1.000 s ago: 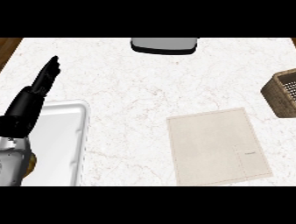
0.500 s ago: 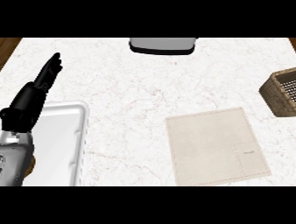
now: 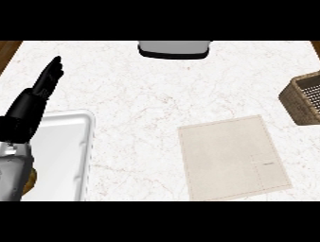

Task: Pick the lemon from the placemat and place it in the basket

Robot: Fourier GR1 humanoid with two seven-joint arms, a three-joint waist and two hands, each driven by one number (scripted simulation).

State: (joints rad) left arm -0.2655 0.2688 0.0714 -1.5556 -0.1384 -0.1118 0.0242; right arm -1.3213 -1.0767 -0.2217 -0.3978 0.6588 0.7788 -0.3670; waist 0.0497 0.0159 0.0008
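1. Your left hand (image 3: 33, 101) is at the view's left, over the far left corner of the white tray (image 3: 89, 142). Its fingers are straight and released, pointing away from you, and hold nothing. It reads as parked, out of the way of the work on the other side.
2. Your right hand is not in view, so you cannot tell what its fingers are doing.
3. The placemat (image 3: 233, 158) lies flat on the counter (image 3: 155, 90), right of centre and slightly turned. It is bare, with no lemon on it.
4. The lemon does not show anywhere on the counter. There is a small yellow-brown patch beside the left forearm (image 3: 5, 177) at the lower left. It is mostly hidden, so you cannot tell what it is.
5. The basket (image 3: 296, 106) sits at the right edge, partly cut off, with its opening tipped toward the view. What shows of its inside holds no lemon. It is near the placemat's far right corner and well apart from the left hand. With mat and basket both on that side, the job likely suits the right hand.
6. A grey object (image 3: 173, 48) sits at the top centre, well apart from the rest. It looks unrelated to the task.
7. Judgement: no pick is evident. Locate the lemon first, since nothing here confirms where it is.
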